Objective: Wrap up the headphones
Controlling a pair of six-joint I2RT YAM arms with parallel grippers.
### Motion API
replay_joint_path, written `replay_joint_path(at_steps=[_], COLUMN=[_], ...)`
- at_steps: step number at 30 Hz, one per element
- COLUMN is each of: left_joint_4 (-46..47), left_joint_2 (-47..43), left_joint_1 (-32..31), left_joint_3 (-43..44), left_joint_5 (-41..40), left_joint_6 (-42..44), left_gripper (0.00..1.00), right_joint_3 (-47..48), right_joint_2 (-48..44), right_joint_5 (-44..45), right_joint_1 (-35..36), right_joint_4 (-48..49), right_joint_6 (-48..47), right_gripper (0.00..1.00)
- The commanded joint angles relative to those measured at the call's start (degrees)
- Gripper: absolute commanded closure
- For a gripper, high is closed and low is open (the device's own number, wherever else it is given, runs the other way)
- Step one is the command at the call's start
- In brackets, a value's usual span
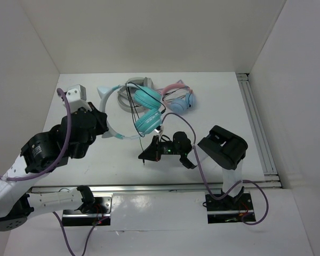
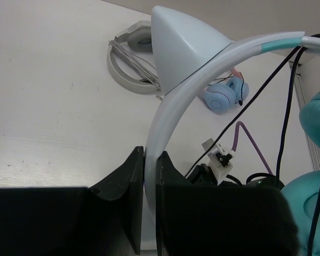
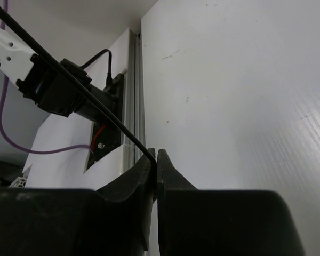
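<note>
Only up close, cable [image 3: 129, 136] pinched, headband [image 2: 168, 114] clamped

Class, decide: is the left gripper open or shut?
Shut: the left gripper pinches the headphones by their pale headband, no gap visible.

grey headphones [image 1: 122, 102]: flat on table [image 1: 224, 117] | pink-banded blue headphones [image 1: 182, 100]: just beside, right
</note>
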Motion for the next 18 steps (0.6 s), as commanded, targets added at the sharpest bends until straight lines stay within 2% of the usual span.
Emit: replay_joint_path(at_steps=[1, 2, 3, 5, 6, 7, 8, 9, 11, 13, 16, 18], left_joint_4=[6.93, 5.71, 5.18, 4.56, 4.56, 4.04, 4.03, 4.03, 4.9, 8.67, 13.78, 15.62], left_joint_2=[-0.82, -0.82, -0.21, -0.21, -0.21, 0.32, 0.84, 0.85, 1.82, 2.52, 3.13, 3.74], left_joint_1=[-0.02, -0.02, -0.02, 0.77, 2.08, 3.05, 4.54, 8.99, 13.76, 19.46, 26.67, 29.15], left_joint_3=[2.42, 2.42, 1.81, -0.03, -0.91, -2.66, -3.29, -3.29, -5.04, -7.67, -8.74, -9.36], left_joint_5=[-5.02, -6.07, -8.0, -9.24, -9.77, -9.77, -9.77, -6.81, -3.29, 1.71, 8.74, 11.13], left_joint_6=[-4.79, -4.79, -5.66, -7.06, -7.77, -8.73, -9.35, -9.36, -9.28, -5.17, -2.07, 0.83], left_gripper=[1.0, 1.0, 1.0, 1.0, 1.0, 1.0, 1.0, 1.0, 1.0, 1.0, 1.0, 1.0], right_joint_3=[-0.98, -2.55, -3.26, -5.01, -5.02, -5.02, -5.02, -4.15, -4.14, -3.01, -0.46, 2.34], right_joint_2=[0.1, -0.52, -1.48, -6.31, -8.76, -11.14, -14.82, -16.42, -20.28, -24.14, -27.76, -30.05], right_joint_5=[0.78, 1.57, 2.97, 10.16, 14.8, 23.55, 26.94, 30.11, 35.57, 39.69, 44.89, 48.24], right_joint_1=[1.83, 2.36, 3.06, 6.57, 8.32, 12.17, 13.94, 15.53, 18.79, 21.42, 24.15, 25.3], right_joint_4=[13.83, 13.14, 12.09, 4.9, 0.52, -4.4, -11.84, -15.49, -21.46, -24.99, -34.22, -40.88], right_joint_6=[-0.93, -0.93, -1.45, -4.0, -5.75, -6.55, -7.08, -7.08, -7.08, -7.08, -9.36, -11.03], right_gripper=[0.89, 0.92, 0.99, 1.0, 1.0, 1.0, 1.0, 1.0, 1.0, 1.0, 1.0, 1.0])
